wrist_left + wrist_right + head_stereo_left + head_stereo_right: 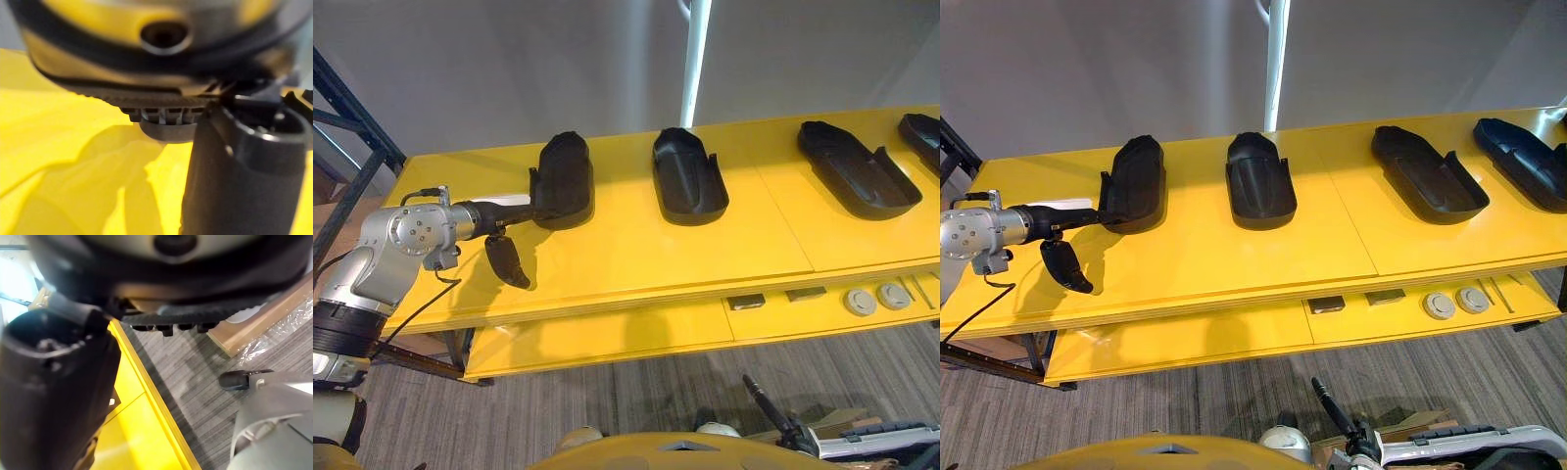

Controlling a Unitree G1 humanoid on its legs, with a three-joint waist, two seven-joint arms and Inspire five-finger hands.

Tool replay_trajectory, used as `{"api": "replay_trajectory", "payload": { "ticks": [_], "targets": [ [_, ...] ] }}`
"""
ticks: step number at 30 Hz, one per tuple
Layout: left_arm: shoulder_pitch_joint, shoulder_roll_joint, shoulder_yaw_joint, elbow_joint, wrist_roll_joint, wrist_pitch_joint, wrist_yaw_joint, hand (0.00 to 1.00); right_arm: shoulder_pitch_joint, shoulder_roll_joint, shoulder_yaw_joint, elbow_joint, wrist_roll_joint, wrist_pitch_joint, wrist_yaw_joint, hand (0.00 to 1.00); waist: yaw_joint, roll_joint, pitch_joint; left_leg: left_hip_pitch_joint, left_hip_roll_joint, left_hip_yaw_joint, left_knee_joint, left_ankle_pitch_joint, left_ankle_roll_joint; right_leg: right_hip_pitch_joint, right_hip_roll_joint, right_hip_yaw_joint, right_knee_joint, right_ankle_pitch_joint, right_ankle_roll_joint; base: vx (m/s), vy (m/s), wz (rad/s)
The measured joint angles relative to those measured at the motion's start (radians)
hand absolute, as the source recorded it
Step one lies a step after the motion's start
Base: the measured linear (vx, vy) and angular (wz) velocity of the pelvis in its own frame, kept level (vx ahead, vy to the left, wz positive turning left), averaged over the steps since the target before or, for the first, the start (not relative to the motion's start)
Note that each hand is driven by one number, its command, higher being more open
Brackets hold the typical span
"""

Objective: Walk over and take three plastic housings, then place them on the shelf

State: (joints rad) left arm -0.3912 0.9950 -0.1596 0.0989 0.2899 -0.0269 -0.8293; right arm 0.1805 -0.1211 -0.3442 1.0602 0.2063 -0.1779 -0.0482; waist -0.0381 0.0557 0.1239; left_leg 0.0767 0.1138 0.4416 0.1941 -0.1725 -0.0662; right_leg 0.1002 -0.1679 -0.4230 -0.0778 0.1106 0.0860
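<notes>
Left hand point(499, 223) stretches over the yellow surface point(646, 259), straight fingers touching the side edge of the leftmost plastic housing point(566, 181), thumb spread wide and gripping nothing. To the hand's right, well apart, lie a second housing point(688, 176), third housing point(857, 171) and fourth housing point(922, 132). Bare surface runs from the hand to the front edge. Right hand point(54, 396) hangs over the floor point(195, 382); its fingers are spread open.

Four black plastic housings point(688, 176) in a row, left to right, along the yellow table point(636, 255). Down on the near lower ledge point(607, 338): two small dark blocks point(745, 302), and two round grey discs point(860, 303).
</notes>
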Motion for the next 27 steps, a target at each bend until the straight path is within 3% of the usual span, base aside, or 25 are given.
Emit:
{"api": "replay_trajectory", "payload": {
  "ticks": [8, 20, 27],
  "targets": [
    [-0.001, -0.016, -0.032, 0.018, 0.039, -0.025, 0.001, 1.0, -0.003, 0.0, 0.001, -0.016, 0.008, 0.019, 0.0, 1.0, -0.021, 0.003, 0.0, -0.005, 0.001, -0.003, 0.011, -0.004, -0.004, 0.0, -0.001, -0.007, 0.0, 0.0, 0.0, -0.01, 0.001, 0.0],
    [-0.007, -0.046, -0.061, 0.032, 0.075, -0.067, 0.033, 1.0, 0.001, -0.001, 0.001, -0.016, 0.007, 0.039, 0.0, 1.0, -0.023, 0.021, -0.006, -0.017, 0.006, 0.005, 0.031, -0.015, -0.006, -0.009, -0.001, 0.005, 0.0, 0.002, 0.003, -0.02, 0.005, -0.01],
    [-0.007, -0.056, -0.062, 0.055, 0.119, -0.128, 0.056, 1.0, 0.0, -0.001, 0.0, -0.016, 0.007, 0.043, 0.0, 1.0, -0.023, 0.021, -0.006, -0.017, 0.008, 0.007, 0.035, -0.02, -0.006, -0.008, -0.001, 0.005, 0.0, 0.002, 0.004, -0.04, 0.011, -0.01]
  ]
}}
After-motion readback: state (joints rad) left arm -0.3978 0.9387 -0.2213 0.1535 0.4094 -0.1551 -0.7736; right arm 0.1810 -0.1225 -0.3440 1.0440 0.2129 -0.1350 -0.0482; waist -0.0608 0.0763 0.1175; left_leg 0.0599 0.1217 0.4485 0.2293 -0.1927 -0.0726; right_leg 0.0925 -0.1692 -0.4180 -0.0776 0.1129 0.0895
